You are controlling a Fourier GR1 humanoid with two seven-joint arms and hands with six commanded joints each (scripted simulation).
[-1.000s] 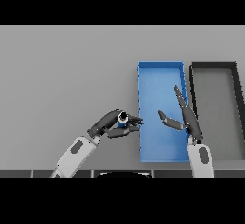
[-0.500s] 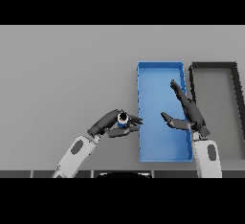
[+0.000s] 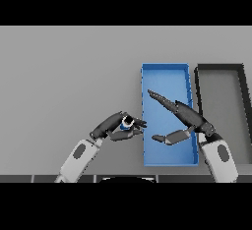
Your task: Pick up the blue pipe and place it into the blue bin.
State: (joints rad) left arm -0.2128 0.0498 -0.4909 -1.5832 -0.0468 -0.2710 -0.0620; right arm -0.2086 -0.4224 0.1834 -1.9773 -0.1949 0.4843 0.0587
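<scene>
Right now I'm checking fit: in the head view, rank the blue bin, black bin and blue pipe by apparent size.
1. Blue bin and black bin: look alike; the black one is cut off at the edge, so unranked.
2. Blue pipe, far smaller, held in the left hand.

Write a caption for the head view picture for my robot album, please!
Left hand holds the blue pipe beside the blue bin; open right hand waits above it.

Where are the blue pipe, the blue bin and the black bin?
blue pipe (image 3: 126, 123), head view, on its round end showing between the left hand's fingers.
blue bin (image 3: 165, 67), head view, on its far rim.
black bin (image 3: 220, 67), head view, on its far rim.
</scene>
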